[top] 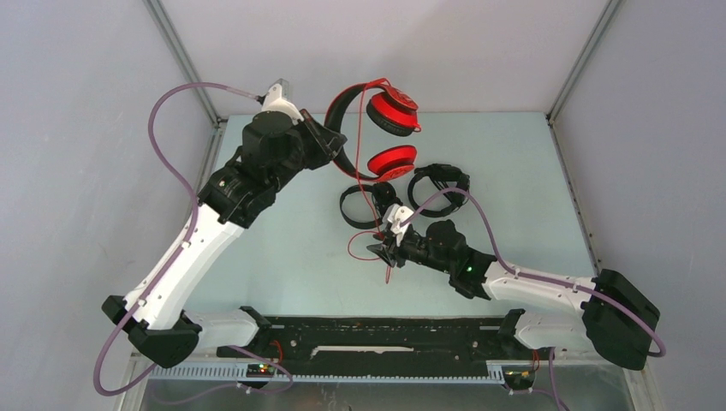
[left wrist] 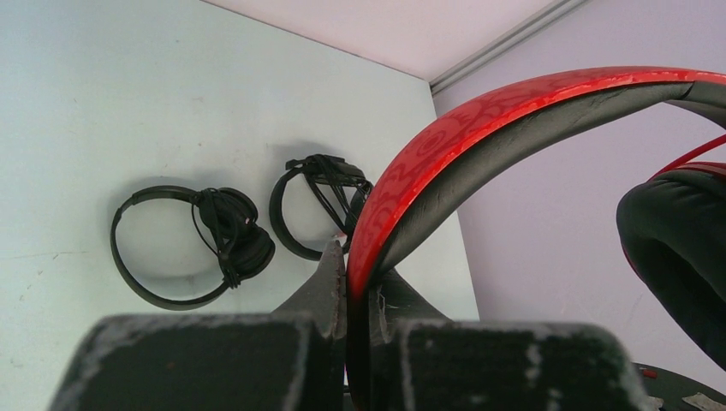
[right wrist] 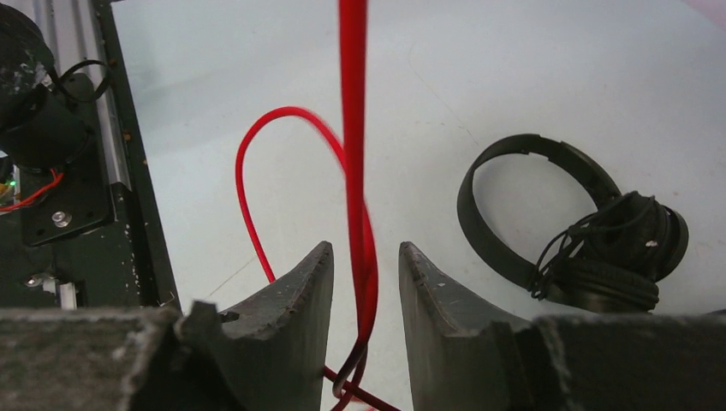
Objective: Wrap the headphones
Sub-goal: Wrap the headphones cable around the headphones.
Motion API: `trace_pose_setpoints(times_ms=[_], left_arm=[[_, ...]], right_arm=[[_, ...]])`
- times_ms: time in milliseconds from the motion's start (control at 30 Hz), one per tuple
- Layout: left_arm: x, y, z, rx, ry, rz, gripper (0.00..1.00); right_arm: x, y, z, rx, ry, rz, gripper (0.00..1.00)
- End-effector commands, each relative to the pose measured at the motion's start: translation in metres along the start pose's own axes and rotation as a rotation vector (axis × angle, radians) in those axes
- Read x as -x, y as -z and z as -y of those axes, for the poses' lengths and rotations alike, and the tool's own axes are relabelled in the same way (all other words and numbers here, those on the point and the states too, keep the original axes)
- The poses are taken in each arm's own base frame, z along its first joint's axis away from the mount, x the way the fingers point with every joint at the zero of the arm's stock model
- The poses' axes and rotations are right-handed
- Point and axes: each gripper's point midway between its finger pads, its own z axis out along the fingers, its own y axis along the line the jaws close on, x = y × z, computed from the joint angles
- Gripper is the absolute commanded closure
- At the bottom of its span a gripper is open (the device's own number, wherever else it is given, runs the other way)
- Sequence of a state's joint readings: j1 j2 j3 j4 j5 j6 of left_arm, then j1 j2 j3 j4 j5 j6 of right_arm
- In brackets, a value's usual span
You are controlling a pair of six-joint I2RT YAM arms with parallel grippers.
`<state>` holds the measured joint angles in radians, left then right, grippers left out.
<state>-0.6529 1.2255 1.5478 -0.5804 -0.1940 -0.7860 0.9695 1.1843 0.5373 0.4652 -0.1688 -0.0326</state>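
- Where the two arms are bolted down, a black rail (top: 377, 338) runs along the near edge of the pale table (top: 282, 265).
- Just beyond it, right of centre, the right gripper (top: 385, 248) sits low over the table and points left. Its fingers (right wrist: 300, 291) are spread, with a clear gap between them.
- The red cable (right wrist: 353, 103) drops through that gap from above. Table shows on both sides of it, so the fingers stand around the cable without pinching it. Beneath them it curls into a loose loop in the air, left of the gripper.
- Farther back, two black sets lie flat on the table close together. They are the left black headset (top: 358, 207) and the right black headset (top: 438, 188). Each has its thin black cable bunched around its ear cups.
- Farthest and left of centre, the left gripper (top: 330, 141) is raised off the table. Its fingers (left wrist: 330, 274) are pressed together on the headband of the red headphones (top: 394, 111).
- The red headphones hang in the air to the right of that gripper, over the far part of the table. Both red cups with black cushions are clear of the surface, and the cable runs from the set down toward the right gripper.
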Motion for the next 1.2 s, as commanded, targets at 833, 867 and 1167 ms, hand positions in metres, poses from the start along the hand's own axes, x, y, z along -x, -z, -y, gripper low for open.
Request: trace_pose_setpoints(times_ms=[833, 867, 1167], left_arm=[[0.09, 0.036, 0.017, -0.046, -0.007, 0.229, 1.0], [0.093, 0.037, 0.016, -0.038, -0.011, 0.237, 1.0], [0.108, 0.045, 0.002, 0.029, -0.049, 0.289, 1.0]], right_arm=[[-0.069, 0.059, 0.063, -0.336, -0.314, -0.179, 0.65], [-0.07, 0.062, 0.065, -0.345, -0.327, -0.181, 0.66], [-0.078, 0.08, 0.076, -0.402, -0.455, -0.193, 0.62]])
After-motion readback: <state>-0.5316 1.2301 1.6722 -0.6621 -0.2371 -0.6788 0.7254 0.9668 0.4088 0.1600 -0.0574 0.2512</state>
